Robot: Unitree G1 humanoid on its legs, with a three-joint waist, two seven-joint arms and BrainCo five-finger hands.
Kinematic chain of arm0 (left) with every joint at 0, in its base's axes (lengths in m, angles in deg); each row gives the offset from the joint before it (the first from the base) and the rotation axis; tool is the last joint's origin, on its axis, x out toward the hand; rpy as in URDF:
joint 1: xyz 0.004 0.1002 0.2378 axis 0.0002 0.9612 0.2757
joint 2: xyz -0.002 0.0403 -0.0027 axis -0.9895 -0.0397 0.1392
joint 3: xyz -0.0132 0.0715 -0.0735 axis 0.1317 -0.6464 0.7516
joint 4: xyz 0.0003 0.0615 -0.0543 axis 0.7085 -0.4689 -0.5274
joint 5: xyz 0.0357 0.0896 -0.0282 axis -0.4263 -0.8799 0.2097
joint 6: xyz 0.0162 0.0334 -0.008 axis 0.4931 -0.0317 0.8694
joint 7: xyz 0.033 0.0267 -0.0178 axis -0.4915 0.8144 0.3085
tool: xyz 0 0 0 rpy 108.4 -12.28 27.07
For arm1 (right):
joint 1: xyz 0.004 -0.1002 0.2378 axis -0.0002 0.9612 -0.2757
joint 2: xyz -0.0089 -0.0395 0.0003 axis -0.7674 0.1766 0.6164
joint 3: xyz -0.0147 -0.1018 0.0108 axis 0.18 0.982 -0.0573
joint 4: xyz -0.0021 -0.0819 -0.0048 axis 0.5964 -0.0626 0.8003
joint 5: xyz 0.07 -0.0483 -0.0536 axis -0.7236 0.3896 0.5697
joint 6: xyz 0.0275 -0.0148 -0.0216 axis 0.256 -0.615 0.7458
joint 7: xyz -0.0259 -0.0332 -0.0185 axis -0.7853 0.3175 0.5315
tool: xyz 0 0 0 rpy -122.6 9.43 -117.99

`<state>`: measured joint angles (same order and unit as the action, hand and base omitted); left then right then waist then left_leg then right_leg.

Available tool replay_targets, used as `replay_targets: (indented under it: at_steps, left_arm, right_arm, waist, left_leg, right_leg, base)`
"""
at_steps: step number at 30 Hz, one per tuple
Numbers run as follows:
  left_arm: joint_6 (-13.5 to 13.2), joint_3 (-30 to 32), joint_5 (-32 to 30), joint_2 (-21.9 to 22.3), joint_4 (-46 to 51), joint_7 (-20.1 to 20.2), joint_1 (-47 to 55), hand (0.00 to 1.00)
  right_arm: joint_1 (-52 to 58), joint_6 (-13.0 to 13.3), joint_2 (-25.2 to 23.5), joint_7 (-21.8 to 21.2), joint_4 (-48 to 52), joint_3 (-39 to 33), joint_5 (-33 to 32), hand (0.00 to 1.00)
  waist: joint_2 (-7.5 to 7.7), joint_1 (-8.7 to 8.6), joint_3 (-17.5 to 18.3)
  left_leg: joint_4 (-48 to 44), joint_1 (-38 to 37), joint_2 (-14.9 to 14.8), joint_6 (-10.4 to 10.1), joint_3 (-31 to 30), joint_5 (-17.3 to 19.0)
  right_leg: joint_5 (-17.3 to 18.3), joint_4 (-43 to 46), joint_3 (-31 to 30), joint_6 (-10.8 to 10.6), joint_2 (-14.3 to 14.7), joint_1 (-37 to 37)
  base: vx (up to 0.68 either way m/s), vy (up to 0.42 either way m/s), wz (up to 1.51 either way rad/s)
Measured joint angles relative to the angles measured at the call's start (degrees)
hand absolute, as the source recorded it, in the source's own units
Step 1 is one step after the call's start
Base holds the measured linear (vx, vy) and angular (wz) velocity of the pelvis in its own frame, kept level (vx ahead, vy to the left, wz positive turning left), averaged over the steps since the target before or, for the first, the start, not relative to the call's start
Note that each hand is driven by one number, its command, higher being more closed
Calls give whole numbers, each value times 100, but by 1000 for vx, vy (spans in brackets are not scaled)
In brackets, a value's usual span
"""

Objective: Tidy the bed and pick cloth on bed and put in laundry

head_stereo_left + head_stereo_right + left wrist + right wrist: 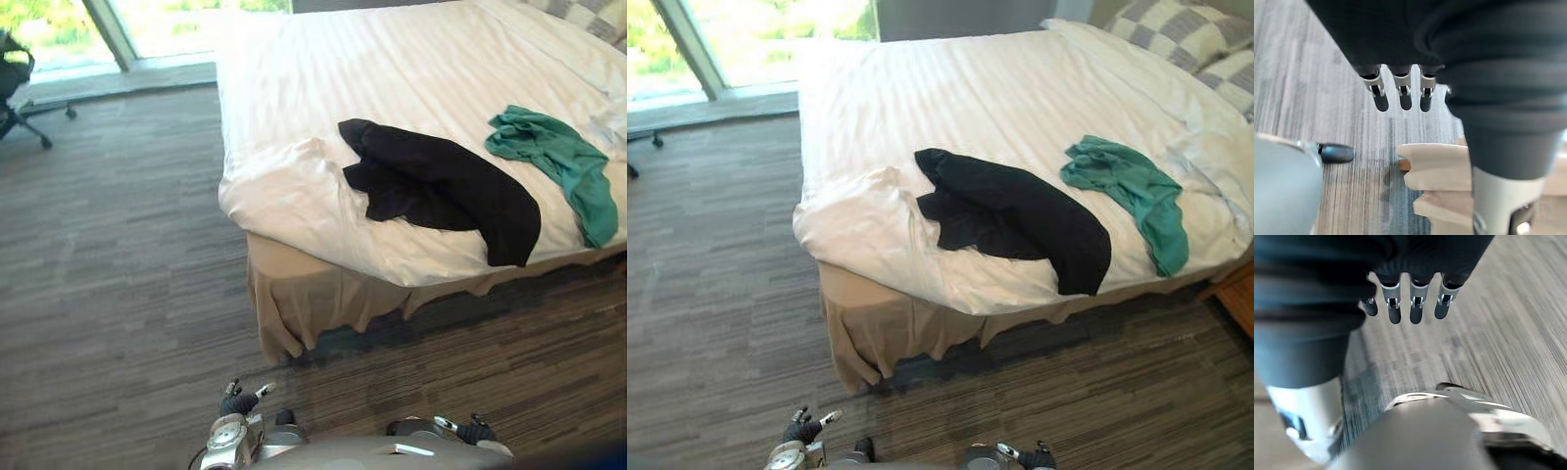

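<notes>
A black cloth (441,186) lies crumpled on the white bed (392,69), close to its near edge. To its right a green cloth (563,157) lies spread towards the bed's right side. My left hand (238,401) hangs low by my side above the carpet, well short of the bed; its fingers (1400,95) are straight and hold nothing. My right hand (474,430) hangs the same way on the other side, its fingers (1415,308) straight and empty over the floor.
A beige bed skirt (304,294) hangs from the bed's near corner. Checked pillows (1185,34) sit at the head end, with a wooden nightstand (1239,294) at the right. An office chair (15,88) stands far left by the window (147,29). Striped carpet lies between me and the bed.
</notes>
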<state>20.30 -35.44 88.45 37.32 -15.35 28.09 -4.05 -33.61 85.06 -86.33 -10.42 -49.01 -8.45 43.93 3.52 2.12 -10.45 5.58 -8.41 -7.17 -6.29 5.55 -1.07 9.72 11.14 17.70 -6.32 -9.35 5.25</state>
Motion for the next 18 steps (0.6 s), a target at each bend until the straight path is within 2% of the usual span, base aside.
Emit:
replay_targets:
  at_steps: [2, 6, 8, 9, 10, 12, 13, 14, 16, 18]
  left_arm:
    - [7, 10, 268, -25, -13, -11, 19, 0]
    - [2, 310, 939, -26, -224, -43, 34, 0]
    - [12, 943, 1409, -60, -346, -90, 68, 0]
    - [2, 1256, 1881, -111, -349, -152, 32, 0]
    - [3, 1436, 2056, -154, -349, -167, 14, 0]
    - [-55, 1894, 2476, -392, -301, -230, -27, 0]
    - [-107, 2320, 2752, -660, -177, -291, -132, 0]
    - [-129, 2448, 2877, -809, -143, -313, -182, 0]
    - [-269, 2832, 3164, -1437, 87, -444, -397, 0]
    - [-410, 2972, 3163, -1941, 474, -584, -605, 0]
  right_arm:
    - [10, 12, 2, 10, -12, 54, -1, 0]
    - [20, 18, -1, 25, -57, -80, -2, 0]
    - [30, 30, -21, 30, -123, -243, -2, 0]
    - [67, 30, -20, 39, -212, -392, -3, 0]
    - [93, 37, -21, 39, -242, -486, -9, 0]
    - [163, 70, -16, 56, -243, -608, -8, 0]
    - [257, 88, -17, 64, -221, -715, -9, 0]
    - [287, 97, -16, 72, -225, -767, -10, 0]
    - [433, 135, 0, 94, -219, -781, -10, 0]
    - [590, 136, 8, 124, -113, -780, -11, 0]
  waist:
    - [63, -1, 36]
    - [51, -68, 37]
    - [25, -150, 47]
    - [-79, -165, 34]
    - [-94, -175, 53]
    - [-158, -195, 67]
    - [-200, -217, 81]
    - [-228, -217, 92]
    - [-305, -241, 76]
    - [-309, -206, 69]
  left_leg:
    - [-1, 45, 72, -1, -35, -3]
    - [-1, 19, 134, 0, -70, -6]
    - [0, -52, 133, 8, -71, -12]
    - [2, -65, 132, 8, -68, -12]
    - [4, -65, 131, 8, -65, -12]
    - [31, -65, 118, 8, -62, -13]
    - [34, -64, 111, 9, -61, -13]
    - [34, -62, 109, 9, -61, -13]
    - [36, -68, 107, 9, -62, -13]
    - [37, -52, 107, 10, -49, -12]
  right_leg:
    - [-28, -135, 57, -4, -43, 63]
    - [-79, -300, 106, -18, -74, 232]
    - [-89, -328, 127, -15, -69, 301]
    - [-89, -335, 134, -15, -68, 329]
    - [-89, -335, 134, -14, -66, 334]
    - [-90, -333, 138, -13, -55, 351]
    - [-92, -329, 151, -11, -50, 360]
    - [-92, -327, 167, -11, -49, 366]
    - [-91, -321, 216, -10, -51, 415]
    - [-87, -296, 216, -2, -58, 393]
  base:
    - [99, 31, 21]
    - [15, 17, 8]
    - [-9, -1, 3]
    - [0, 0, 0]
    - [-62, -12, 1]
    - [-80, -11, 2]
    - [-105, -8, 6]
    - [-95, -4, 10]
    - [-63, 1, 13]
    - [-69, 9, 3]
